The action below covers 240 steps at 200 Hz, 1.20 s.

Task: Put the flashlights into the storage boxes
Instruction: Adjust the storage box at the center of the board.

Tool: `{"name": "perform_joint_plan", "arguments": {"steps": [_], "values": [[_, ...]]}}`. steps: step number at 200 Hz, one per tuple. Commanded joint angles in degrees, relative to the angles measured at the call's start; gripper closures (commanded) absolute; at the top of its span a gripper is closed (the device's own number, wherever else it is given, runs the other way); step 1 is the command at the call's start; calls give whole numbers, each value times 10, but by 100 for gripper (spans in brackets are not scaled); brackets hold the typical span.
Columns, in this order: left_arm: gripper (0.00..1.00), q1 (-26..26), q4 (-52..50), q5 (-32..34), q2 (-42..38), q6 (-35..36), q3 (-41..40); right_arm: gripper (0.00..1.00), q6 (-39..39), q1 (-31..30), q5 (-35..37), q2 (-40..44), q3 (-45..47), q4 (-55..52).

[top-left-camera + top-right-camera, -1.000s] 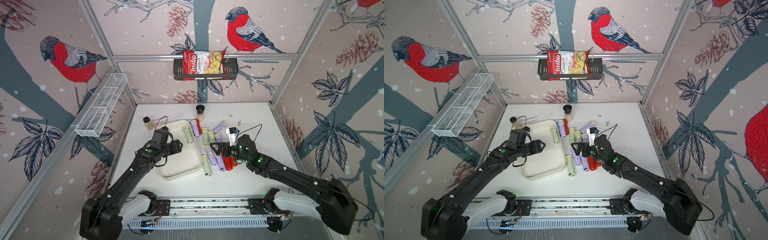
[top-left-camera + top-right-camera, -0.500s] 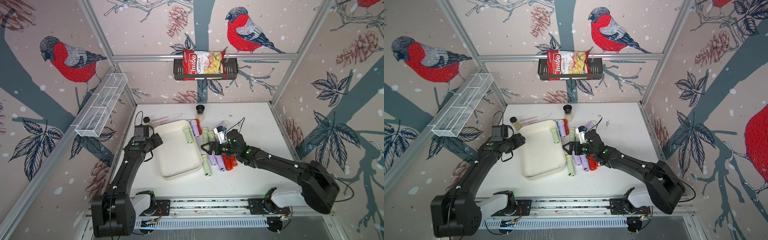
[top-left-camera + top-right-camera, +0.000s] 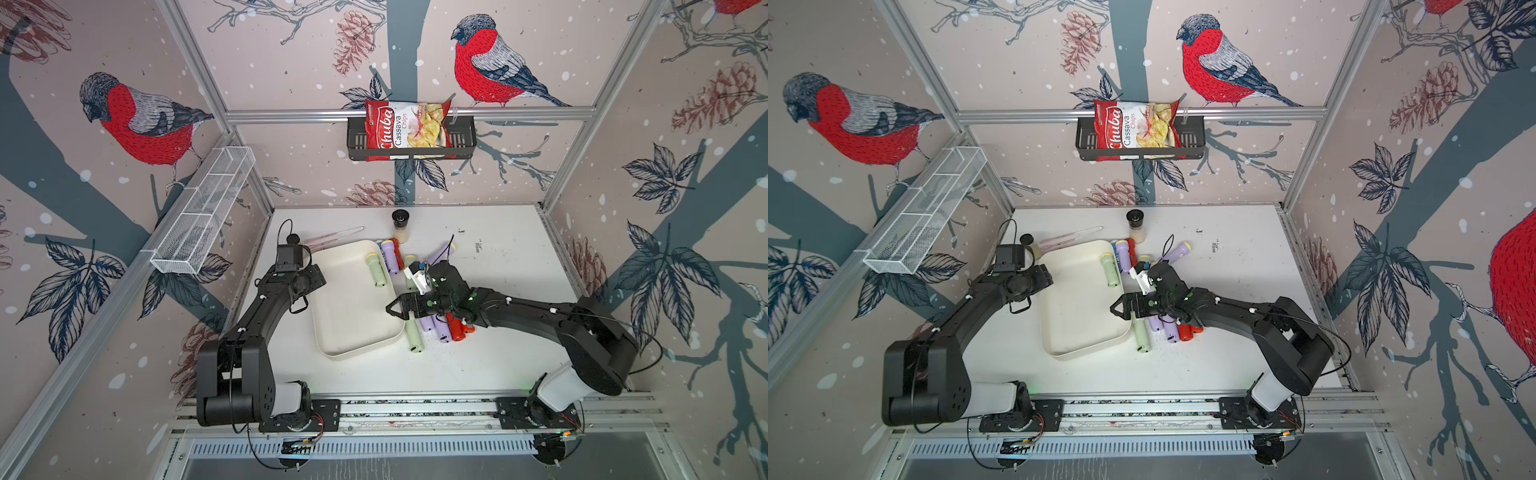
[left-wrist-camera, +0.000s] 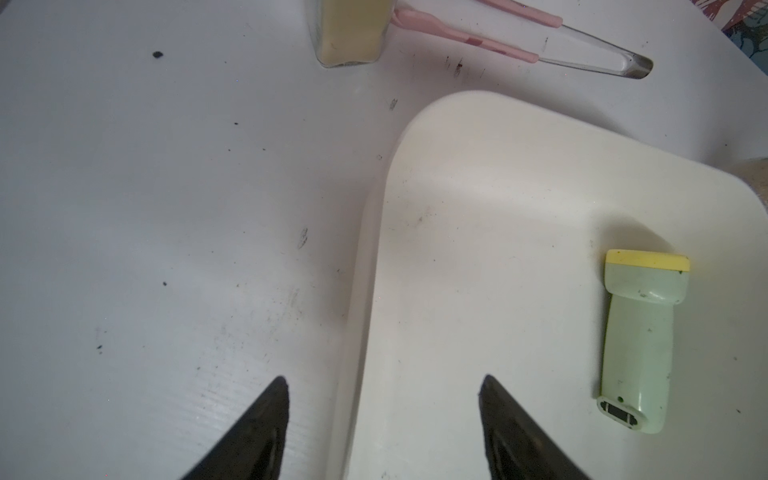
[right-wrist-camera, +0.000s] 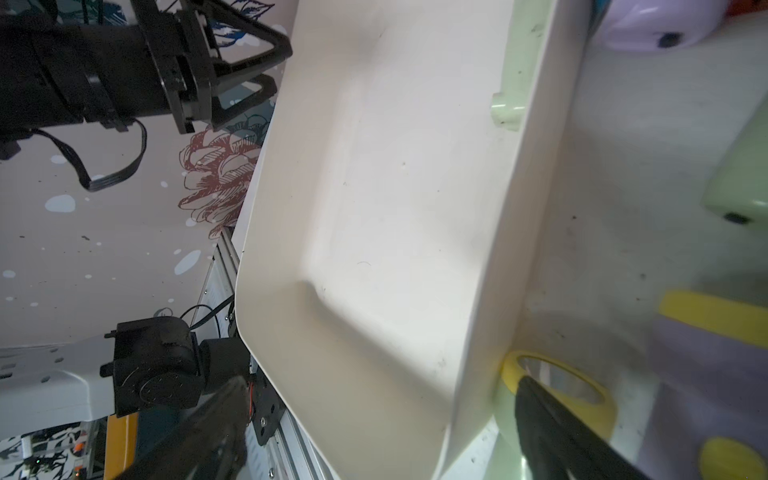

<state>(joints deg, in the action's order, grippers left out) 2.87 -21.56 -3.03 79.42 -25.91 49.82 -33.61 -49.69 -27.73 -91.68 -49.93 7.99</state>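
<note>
On the white table [image 3: 498, 257], the left end effector [image 4: 384, 379] has drawn back to the cream tray [image 3: 345, 316] rim. It is half open and empty, and one green flashlight [image 3: 376, 270] lies inside. The right end effector [image 3: 392, 309], spread wide and empty, has swung beside the remaining flashlights [image 3: 432, 328], probably for the next pick.

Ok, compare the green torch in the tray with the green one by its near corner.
The inner torch lies in the tray, the outer torch on the table along its wall. The inner torch is uncovered, the outer torch partly under the open right gripper. Both are pale green, lying flat.
</note>
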Motion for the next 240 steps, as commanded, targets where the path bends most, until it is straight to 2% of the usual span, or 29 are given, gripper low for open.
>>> {"name": "perform_joint_plan", "arguments": {"steps": [1, 34, 106, 121, 141, 161, 180, 219, 240], "values": [[28, 1, 27, -45, 22, 23, 14, 1, 25, -10, -23, -13, -14, -20], [30, 1, 51, -101, 55, 28, 20, 1, 40, -29, -28, -31, -34, -45], [31, -2, 65, -131, 84, 46, 47, 1, 46, -61, -10, -46, -70, -63], [31, -2, 56, -124, 93, 51, 61, 1, 50, -60, 6, -37, -76, -73], [28, -2, 30, -78, 91, 53, 70, 1, 58, -54, 33, -11, -76, -85], [27, -2, 4, -34, 72, 53, 97, 1, 55, -37, 57, 23, -64, -90], [26, -2, -7, -20, 36, 54, 98, 1, 48, -11, 80, 58, -53, -98], [27, -16, 1, -62, -41, 70, 85, 1, 55, 67, 124, 122, -38, -159], [27, -55, 0, -63, -57, 78, 86, 1, 72, 125, 131, 146, -35, -209]]}}
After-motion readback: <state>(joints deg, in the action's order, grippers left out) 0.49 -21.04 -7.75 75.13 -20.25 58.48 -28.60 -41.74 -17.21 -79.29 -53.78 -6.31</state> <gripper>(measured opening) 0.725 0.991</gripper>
